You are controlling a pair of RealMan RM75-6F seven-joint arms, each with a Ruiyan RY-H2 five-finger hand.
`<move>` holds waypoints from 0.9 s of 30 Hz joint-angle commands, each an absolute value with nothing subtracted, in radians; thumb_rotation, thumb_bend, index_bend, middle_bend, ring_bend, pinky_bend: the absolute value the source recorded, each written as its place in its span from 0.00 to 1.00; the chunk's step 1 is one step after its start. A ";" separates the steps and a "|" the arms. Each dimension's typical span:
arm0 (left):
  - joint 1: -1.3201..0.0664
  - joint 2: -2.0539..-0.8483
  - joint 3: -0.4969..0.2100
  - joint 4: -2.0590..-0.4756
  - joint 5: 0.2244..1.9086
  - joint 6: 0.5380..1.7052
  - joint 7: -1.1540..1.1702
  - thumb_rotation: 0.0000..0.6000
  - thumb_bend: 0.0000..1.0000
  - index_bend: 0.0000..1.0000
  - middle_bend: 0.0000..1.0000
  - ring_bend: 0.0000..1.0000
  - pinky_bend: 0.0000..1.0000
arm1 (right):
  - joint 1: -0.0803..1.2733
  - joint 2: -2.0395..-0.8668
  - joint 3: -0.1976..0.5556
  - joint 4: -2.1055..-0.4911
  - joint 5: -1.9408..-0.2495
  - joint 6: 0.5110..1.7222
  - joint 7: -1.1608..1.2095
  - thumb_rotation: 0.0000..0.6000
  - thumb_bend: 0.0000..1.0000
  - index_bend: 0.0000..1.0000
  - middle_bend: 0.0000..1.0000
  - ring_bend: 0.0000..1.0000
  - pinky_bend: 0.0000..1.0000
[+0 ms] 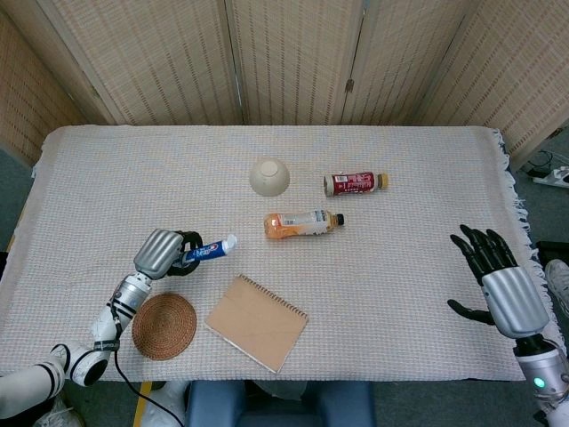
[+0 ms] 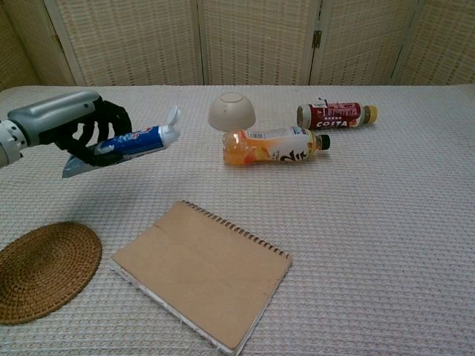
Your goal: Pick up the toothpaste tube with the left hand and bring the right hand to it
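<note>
**Inspector:** Left hand (image 2: 70, 126) first. Condition?

**Assistant:** Fingers wrapped round the toothpaste tube (image 2: 130, 142), gripping its rear half. The tube is clear of the surface (image 2: 386, 215), tilted, its white cap pointing up and away from the hand toward the robot's right, its flat crimped end sticking out below the fingers. The head view agrees: left hand (image 1: 163, 253) closed about the toothpaste tube (image 1: 209, 250), cap leading.

**Inspector:** Right hand?

**Assistant:** Seen in the head view only. Right hand (image 1: 498, 285) is over the surface's near right edge, palm down, dark fingers spread apart, holding nothing. It is well apart from the tube, on the opposite side of the surface.

**Inspector:** What lies nearest the left hand?

**Assistant:** A round woven coaster (image 2: 41, 271) below it, on the robot's side. Just right of that, a brown spiral notebook (image 2: 200, 271) lying flat and turned at an angle.

**Inspector:** Farther out?

**Assistant:** Beyond the tube's cap, an orange drink bottle (image 2: 271, 147) lies on its side, dark cap pointing away from the left hand. Just behind it, an upturned cream bowl (image 2: 231, 111); whether the two touch cannot be told from the chest view, though the head view shows a gap. Farther right, a red-labelled bottle (image 2: 335, 115) on its side, yellow cap outward. Everything rests on a pale woven cloth (image 1: 400, 267) covering the surface.
</note>
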State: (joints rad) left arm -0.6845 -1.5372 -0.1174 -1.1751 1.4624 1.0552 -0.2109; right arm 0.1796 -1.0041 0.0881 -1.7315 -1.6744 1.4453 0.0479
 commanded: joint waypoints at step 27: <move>-0.804 -1.501 -0.209 -1.625 1.282 0.945 0.127 1.00 0.79 0.79 0.79 0.70 0.69 | 0.598 -1.101 0.189 -1.928 -1.585 0.973 -0.105 0.98 0.29 0.31 0.04 0.00 0.00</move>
